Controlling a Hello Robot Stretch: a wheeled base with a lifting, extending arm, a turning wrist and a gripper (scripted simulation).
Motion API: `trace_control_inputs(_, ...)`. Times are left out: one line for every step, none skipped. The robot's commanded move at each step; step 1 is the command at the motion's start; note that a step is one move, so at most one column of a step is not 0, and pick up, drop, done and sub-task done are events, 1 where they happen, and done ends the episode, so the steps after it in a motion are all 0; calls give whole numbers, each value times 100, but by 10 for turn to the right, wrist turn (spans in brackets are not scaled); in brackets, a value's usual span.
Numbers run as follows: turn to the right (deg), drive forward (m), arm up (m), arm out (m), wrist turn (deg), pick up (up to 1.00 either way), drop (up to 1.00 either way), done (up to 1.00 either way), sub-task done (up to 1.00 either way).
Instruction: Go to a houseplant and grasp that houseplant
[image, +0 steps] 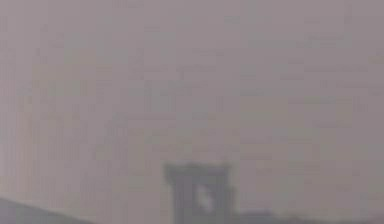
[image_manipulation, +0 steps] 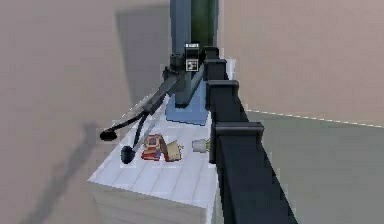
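In the arm side view a tall dark upright thing (image_manipulation: 192, 30) stands on a light blue base (image_manipulation: 188, 108) at the far end of a white table (image_manipulation: 150, 185); I cannot tell whether it is a houseplant. The dark arm (image_manipulation: 240, 150) rises from the bottom edge to the white marker squares (image_manipulation: 190, 62). From there the gripper (image_manipulation: 118, 143) slants down to the left over the table's near left part. A red-brown thing (image_manipulation: 155, 148) lies on the table right beside its fingers, so I cannot tell whether it holds anything.
A small pale object (image_manipulation: 200, 146) lies on the table next to the arm. Beige walls stand behind and to the left of the table, with grey-green floor (image_manipulation: 330, 170) to the right. The forward view faces a plain wall with a dim dark shape (image: 200, 188) low in the middle.
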Motion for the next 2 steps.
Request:
trace_control_inputs(0,0,0,0,450,0,0,0,0)
trace_control_inputs(0,0,0,0,450,0,0,0,0)
